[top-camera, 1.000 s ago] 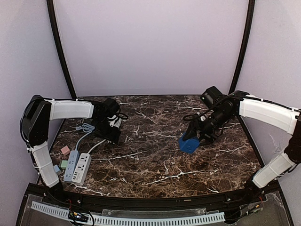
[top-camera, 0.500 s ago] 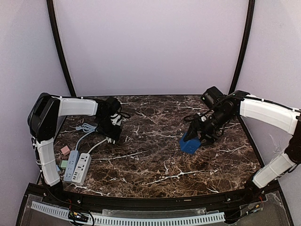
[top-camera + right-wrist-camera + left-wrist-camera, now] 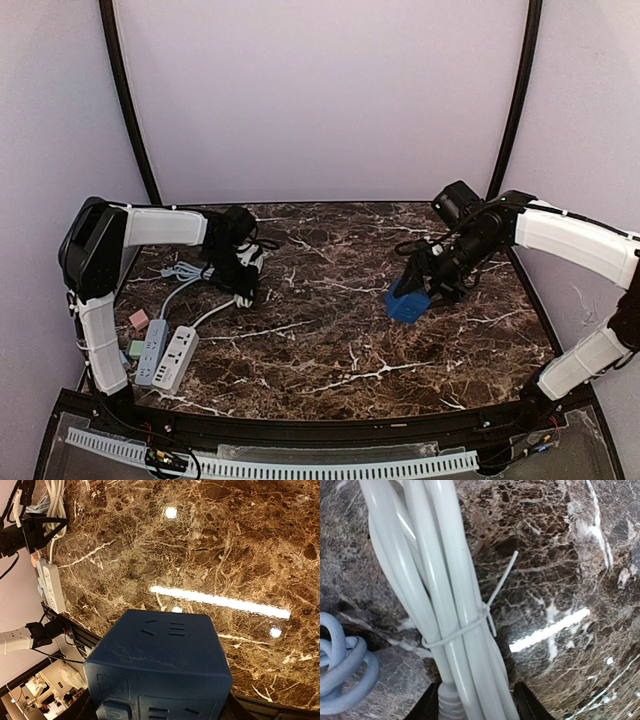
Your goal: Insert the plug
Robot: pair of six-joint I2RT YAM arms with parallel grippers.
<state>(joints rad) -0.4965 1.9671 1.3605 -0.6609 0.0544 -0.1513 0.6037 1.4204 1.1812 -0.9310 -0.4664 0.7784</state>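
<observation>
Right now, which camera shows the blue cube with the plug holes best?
The right wrist view: the blue cube looms close, socket slots plain on two faces. The top external view shows it small, partly under the right claw. The left wrist view shows none of it, only a white cable bundle and a blue cable coil.

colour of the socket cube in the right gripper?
The socket cube is dark blue; right wrist view shows it best.

The left arm (image 3: 160,228) and right arm (image 3: 570,240) both have smooth white shells over their long links. The links are joined by bulky matte-black joint housings (image 3: 85,240). Thin black cables (image 3: 410,246) loop beside the right wrist. The left gripper (image 3: 477,707) shows two dark, angular fingers (image 3: 532,707).
</observation>
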